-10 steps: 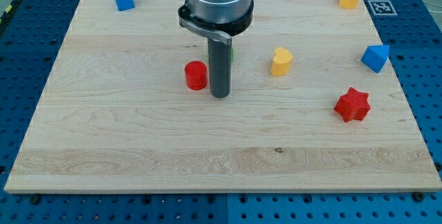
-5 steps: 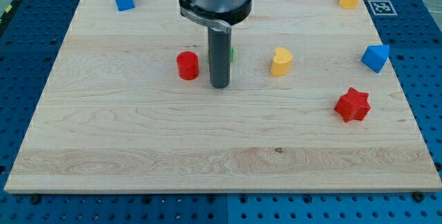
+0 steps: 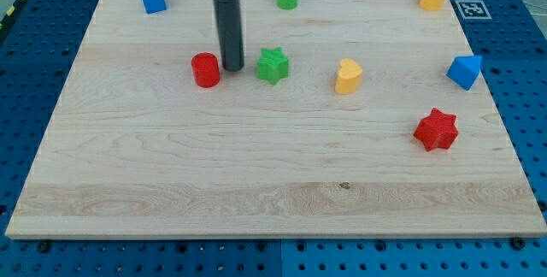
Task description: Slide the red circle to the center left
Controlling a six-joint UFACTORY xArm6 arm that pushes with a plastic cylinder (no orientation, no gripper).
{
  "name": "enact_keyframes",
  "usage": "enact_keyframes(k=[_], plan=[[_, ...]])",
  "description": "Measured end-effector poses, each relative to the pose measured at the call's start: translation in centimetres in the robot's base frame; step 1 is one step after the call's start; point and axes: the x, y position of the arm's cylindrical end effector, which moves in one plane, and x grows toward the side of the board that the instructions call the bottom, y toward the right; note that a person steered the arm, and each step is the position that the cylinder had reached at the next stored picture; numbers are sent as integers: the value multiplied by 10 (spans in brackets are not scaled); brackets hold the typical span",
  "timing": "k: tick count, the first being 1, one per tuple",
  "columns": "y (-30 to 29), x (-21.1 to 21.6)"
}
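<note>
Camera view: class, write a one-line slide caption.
My tip sits just right of the red circle, left of the green star.

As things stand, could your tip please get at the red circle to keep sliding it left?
Probably yes. My tip sits just to the view's right of the red circle, with nothing between them; the green star lies on the tip's other side, out of the way.

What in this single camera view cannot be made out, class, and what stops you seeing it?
- Arm above the rod: cut off by the view's top edge.
- Whether my tip touches the red circle: too close to tell.
- Marker off the board's top right: pattern too small to read.
- Blocks' far sides: hidden by the blocks themselves.
</note>
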Motion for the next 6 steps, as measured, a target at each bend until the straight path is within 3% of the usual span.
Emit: enact_keyframes(k=[2, 4, 6], plan=[[-36, 19], [-16, 29], [-69, 41]])
